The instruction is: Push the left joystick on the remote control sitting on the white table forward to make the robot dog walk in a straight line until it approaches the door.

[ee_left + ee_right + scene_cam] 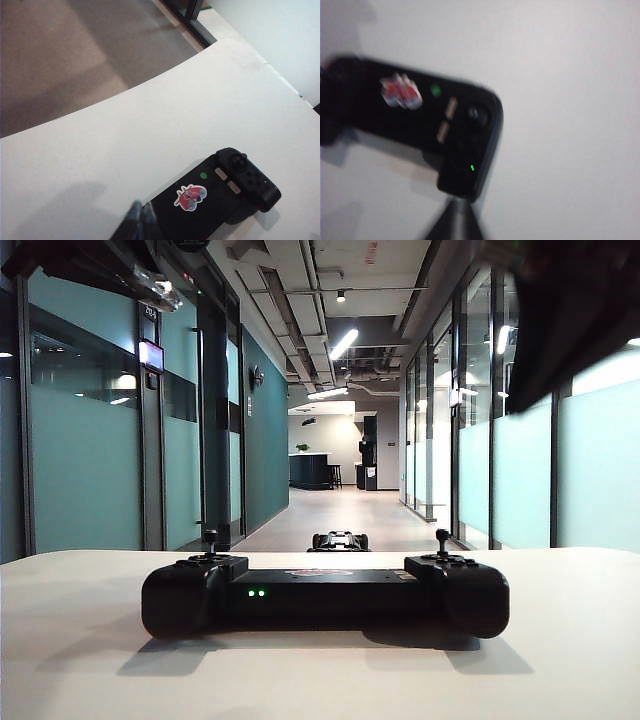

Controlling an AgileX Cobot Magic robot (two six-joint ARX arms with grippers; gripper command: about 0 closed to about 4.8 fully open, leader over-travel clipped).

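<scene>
Above the table, exterior view: both my arms hang as dark blurs in the upper corners, the left arm (95, 270) and the right arm (570, 315), neither touching anything; the claw tips show only blurred from here.
Remote control (325, 595): it lies flat on the white table (90, 660), facing me, two green lights lit on its near side.
Left joystick (210, 538): it stands upright on the left bulky end; its twin, the right joystick (442, 537), stands on the other end. They look alike, so I could come down on the wrong one.
Robot dog (340, 540): it sits low on the corridor floor beyond the table edge, behind the controller's middle. A crooked push would, I judge, veer it toward the glass walls.
Left wrist view: my left gripper (140, 220) shows its tips drawn together to a narrow point, holding nothing, just at the controller's flat middle bar near the sticker (190, 196). The stick seen here sits on the far end, well apart from my tips.
Risk, left: a narrow tip could slide off the small knob or shove the whole controller across the table.
Right wrist view: my right gripper (454, 217) is closed and empty, hovering by the controller's end. The picture is smeared, so my aim is doubtful.
Risk, right: bumping that end would turn the controller.
</scene>
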